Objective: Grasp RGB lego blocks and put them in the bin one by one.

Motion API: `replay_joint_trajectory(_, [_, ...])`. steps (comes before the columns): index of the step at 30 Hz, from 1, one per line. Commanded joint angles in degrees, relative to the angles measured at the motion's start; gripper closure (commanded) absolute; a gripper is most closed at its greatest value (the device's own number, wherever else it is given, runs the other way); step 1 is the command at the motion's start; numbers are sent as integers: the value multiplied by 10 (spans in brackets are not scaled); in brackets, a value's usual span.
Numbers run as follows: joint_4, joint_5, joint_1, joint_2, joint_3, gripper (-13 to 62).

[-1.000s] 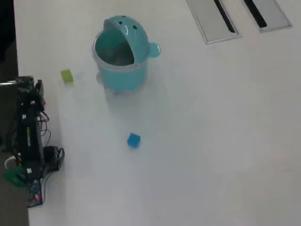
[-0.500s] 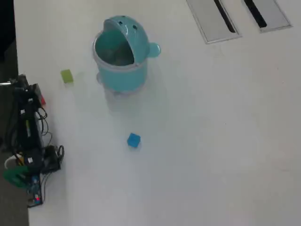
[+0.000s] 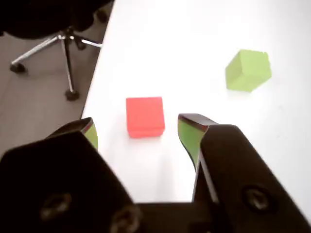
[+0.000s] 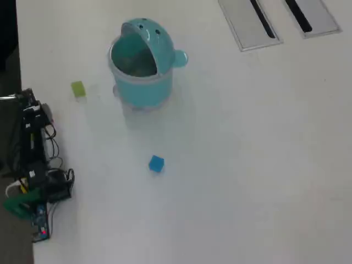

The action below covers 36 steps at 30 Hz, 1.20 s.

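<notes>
Near the left edge of the white table (image 4: 247, 165), the small red plastic cube (image 3: 144, 116) is framed by the black gripper (image 3: 138, 133) in the wrist view, jaws about half open, nothing held, green pads (image 3: 187, 136) flanking it without contact. Further right in that view, a yellow-green cube (image 3: 248, 70) is seen. From overhead, the round teal plastic bin (image 4: 142, 66) is shown far from the arm, lid tipped back, and a blue cube (image 4: 156, 163) sits alone, nearer.
</notes>
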Motion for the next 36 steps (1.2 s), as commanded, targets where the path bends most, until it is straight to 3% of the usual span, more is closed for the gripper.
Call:
replay_joint_trajectory(1, [-4, -4, -7, -9, -17, 194])
replay_joint_trajectory(36, [-51, -4, 3, -258, -162, 195])
